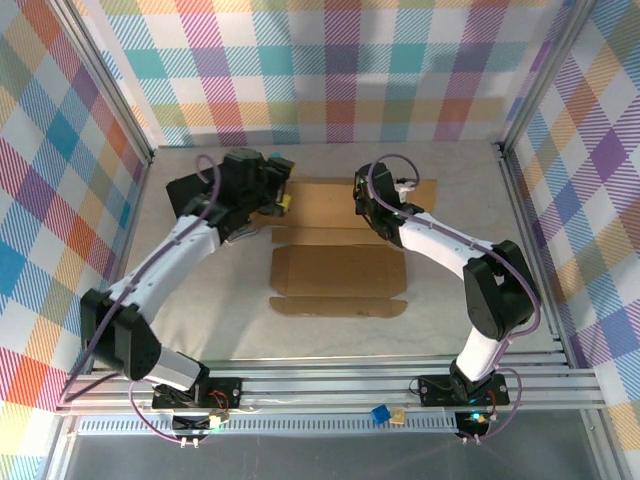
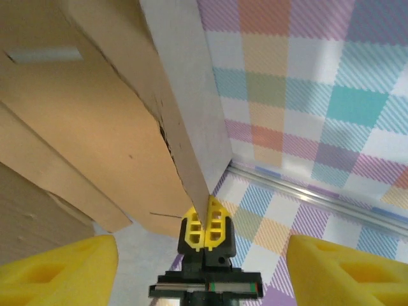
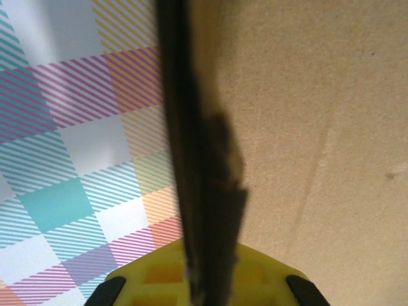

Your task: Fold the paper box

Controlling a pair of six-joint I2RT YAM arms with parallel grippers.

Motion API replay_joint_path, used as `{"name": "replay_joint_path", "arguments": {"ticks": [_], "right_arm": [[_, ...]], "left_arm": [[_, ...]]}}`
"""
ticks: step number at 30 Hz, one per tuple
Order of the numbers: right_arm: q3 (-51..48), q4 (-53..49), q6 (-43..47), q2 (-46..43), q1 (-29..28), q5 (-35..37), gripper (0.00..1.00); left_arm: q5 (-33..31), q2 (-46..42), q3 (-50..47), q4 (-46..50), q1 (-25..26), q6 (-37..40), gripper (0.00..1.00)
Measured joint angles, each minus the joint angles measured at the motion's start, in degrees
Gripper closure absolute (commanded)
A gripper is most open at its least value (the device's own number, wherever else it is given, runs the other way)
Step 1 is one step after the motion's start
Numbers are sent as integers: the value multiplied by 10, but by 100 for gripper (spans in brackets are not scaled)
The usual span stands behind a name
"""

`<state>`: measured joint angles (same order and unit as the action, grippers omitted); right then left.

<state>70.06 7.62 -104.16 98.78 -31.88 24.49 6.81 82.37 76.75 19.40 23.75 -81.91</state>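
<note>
The paper box (image 1: 340, 268) lies in the middle of the frame in the top view, on the grey table (image 1: 215, 300). It is mostly unfolded. Its broad centre panel is flat, a narrow flap runs along its lower edge, and another panel reaches toward the top of the frame, between the two arms.

The left gripper (image 1: 279, 201) sits at the left end of that upper panel. In the left wrist view its yellow fingers (image 2: 57, 271) stand far apart at the lower corners, released, with nothing pinched between them.

The right gripper (image 3: 207, 277) sits at the right part of the same panel and is clamped on the cardboard. Its wrist view shows the board's dark edge running down the frame into the yellow pads. In the left wrist view, at lower centre, those pads (image 2: 215, 228) pinch the bottom corner of a raised cardboard panel, against the plaid wall (image 2: 319, 95).
</note>
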Motion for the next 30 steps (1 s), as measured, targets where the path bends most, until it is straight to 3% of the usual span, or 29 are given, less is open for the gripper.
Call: {"name": "replay_joint_path", "arguments": {"ticks": [3,7,11,20,25,30], "right_arm": [[0,-2,0,0,8,-11,100],[0,-4,1,0,15,-23,100],[0,-8,2,-2,19,-31,100],[0,-10,11,-7,21,-42,100],[0,-11,12,-7,23,-49,100],[0,-11,13,-8,26,-52,100]], "left_arm": [[24,-21,33,57,-49,47,43],[64,30,116,116,-87,122,42],[97,99,148,132,-88,169,42],[132,192,150,113,-70,188,42],[137,200,150,84,-43,180,42],[127,191,152,100,-35,178,33]]}}
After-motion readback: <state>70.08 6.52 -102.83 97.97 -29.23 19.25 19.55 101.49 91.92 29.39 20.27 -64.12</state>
